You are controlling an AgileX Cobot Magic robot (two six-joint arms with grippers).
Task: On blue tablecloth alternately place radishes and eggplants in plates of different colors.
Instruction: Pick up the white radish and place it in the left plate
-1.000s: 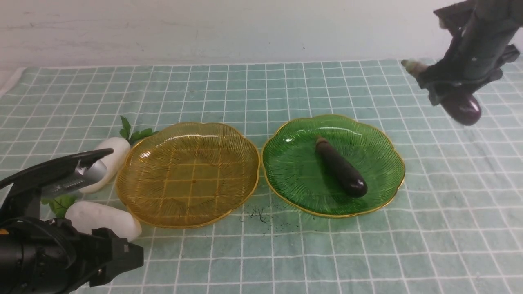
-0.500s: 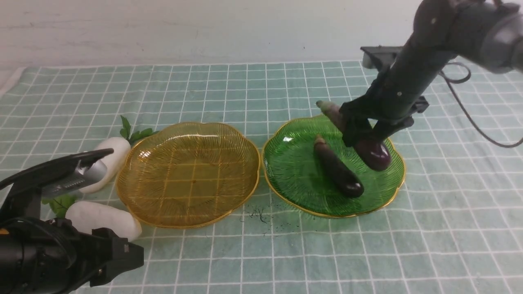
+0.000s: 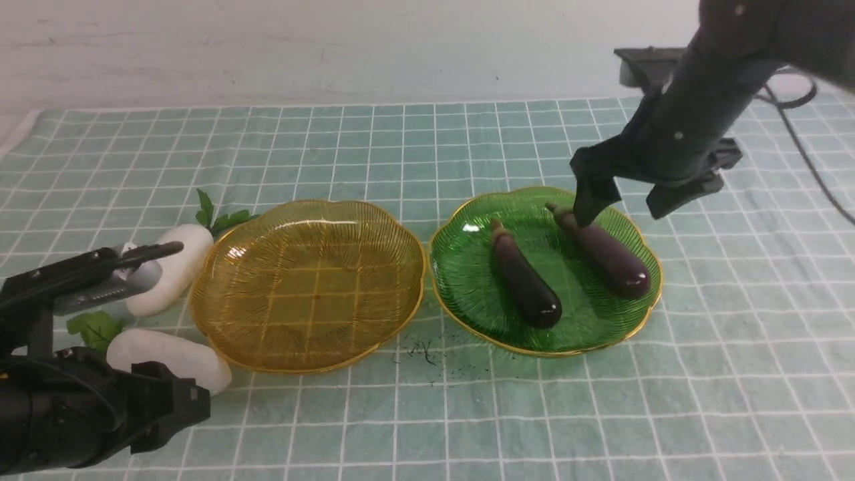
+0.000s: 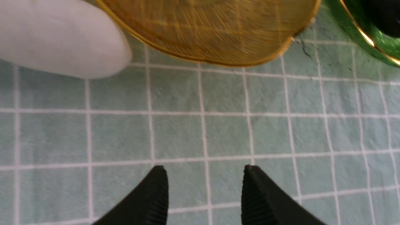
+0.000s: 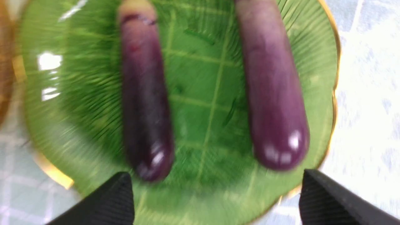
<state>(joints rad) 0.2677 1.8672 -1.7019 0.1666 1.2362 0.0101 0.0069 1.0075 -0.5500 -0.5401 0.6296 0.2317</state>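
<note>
Two dark purple eggplants lie side by side in the green plate [image 3: 454, 304], one on the left [image 3: 524, 284] and one on the right [image 3: 609, 257]. My right gripper [image 3: 624, 210] is open and empty just above the right eggplant's stem end. In the right wrist view both eggplants [image 5: 145, 103] [image 5: 272, 93] lie on the green plate [image 5: 203, 93] ahead of the open gripper [image 5: 216, 173]. The amber plate [image 3: 307, 287] is empty. Two white radishes [image 3: 170, 267] [image 3: 167, 357] lie on the blue tablecloth [image 3: 414, 153] left of it. My left gripper [image 4: 203, 168] is open and empty beside the near radish [image 4: 56, 40].
Small dark specks [image 3: 424, 351] lie on the cloth in front of the gap between the plates. A white wall [image 3: 334, 47] runs along the cloth's far edge. The amber plate's rim [image 4: 218, 64] and the green plate's rim [image 4: 359, 34] show in the left wrist view.
My right gripper brought the second eggplant from the far right down into the green plate and let it go. The first eggplant shifted left. My left arm moved slightly left.
</note>
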